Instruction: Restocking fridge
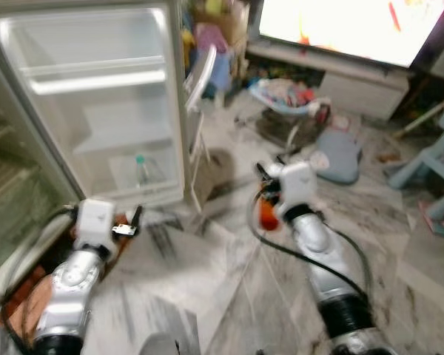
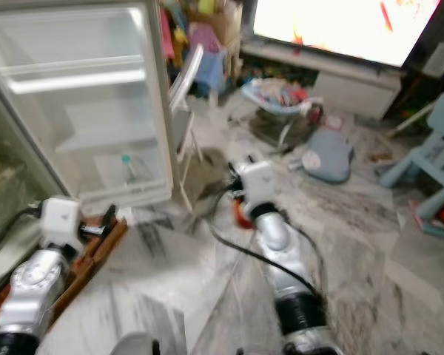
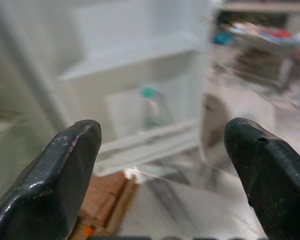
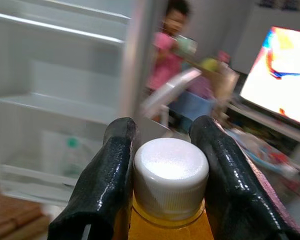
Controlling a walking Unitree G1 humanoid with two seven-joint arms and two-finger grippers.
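Observation:
The fridge door (image 1: 96, 103) stands open at the left, its white racks nearly bare. A clear bottle with a green cap (image 1: 140, 170) stands in the lowest door rack, also seen as the green-capped bottle (image 3: 152, 107). My right gripper (image 4: 165, 131) is shut on the neck of an orange bottle with a white cap (image 4: 171, 172), and holds that orange bottle (image 1: 267, 215) above the floor, right of the door. My left gripper (image 3: 162, 132) is open with nothing in it, low in front of the door's bottom rack. The fridge interior (image 1: 7, 185) shows at the far left.
A person in a pink top (image 4: 165, 50) is behind the door's edge. A white folding chair (image 1: 200, 81), baby bouncer (image 1: 288, 96), grey cushion (image 1: 337, 155), blue child's chair (image 1: 436, 163) and bright TV (image 1: 355, 26) crowd the floor beyond. A brown wooden block (image 2: 96, 248) lies under my left arm.

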